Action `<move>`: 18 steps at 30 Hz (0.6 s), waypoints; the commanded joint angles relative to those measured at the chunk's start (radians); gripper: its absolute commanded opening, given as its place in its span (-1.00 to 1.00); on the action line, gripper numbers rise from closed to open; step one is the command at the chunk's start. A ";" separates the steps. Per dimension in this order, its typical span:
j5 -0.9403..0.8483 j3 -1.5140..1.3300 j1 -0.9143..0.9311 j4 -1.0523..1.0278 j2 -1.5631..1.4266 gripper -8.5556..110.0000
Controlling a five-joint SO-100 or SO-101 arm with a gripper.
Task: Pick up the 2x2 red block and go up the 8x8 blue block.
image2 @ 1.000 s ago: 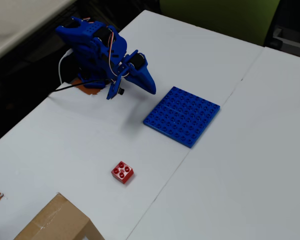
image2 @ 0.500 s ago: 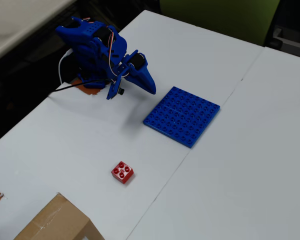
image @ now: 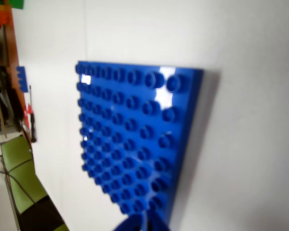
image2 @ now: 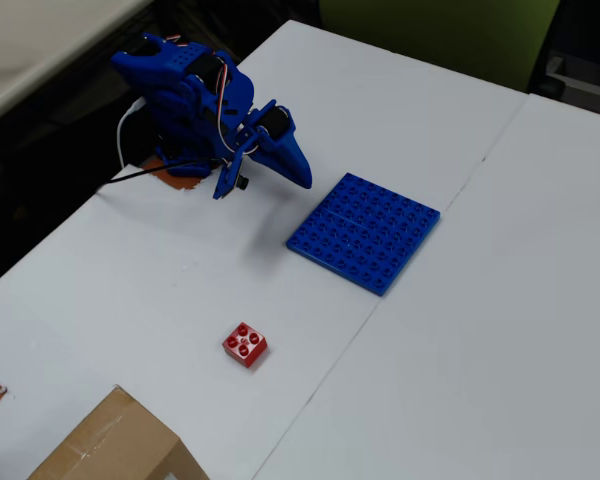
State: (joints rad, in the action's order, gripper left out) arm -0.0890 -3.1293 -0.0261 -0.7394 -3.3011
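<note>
Approach step: your gripper (image2: 302, 177) — jaws pressed together, empty — hangs beside the 8x8 blue block (image2: 364, 232); the 2x2 red block (image2: 245, 344) lies untouched, well apart — spread and descend there.

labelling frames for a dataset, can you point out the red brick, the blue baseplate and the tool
red brick (image2: 245, 344), overhead view, on its studded top face
blue baseplate (image2: 364, 232), overhead view, on the seam across its middle
blue baseplate (image: 130, 139), wrist view, among the studs near its centre
tool (image2: 298, 170), overhead view, at its pointed tip
</note>
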 commanded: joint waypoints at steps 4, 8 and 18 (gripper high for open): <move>0.000 -0.005 -0.011 -0.002 -0.008 -0.85; 0.037 -0.005 0.023 -0.002 -0.008 -0.85; 0.021 -0.005 0.018 0.003 -0.008 -0.85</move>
State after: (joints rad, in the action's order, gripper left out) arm -0.0598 -3.1293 -0.0046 -0.7394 -3.3011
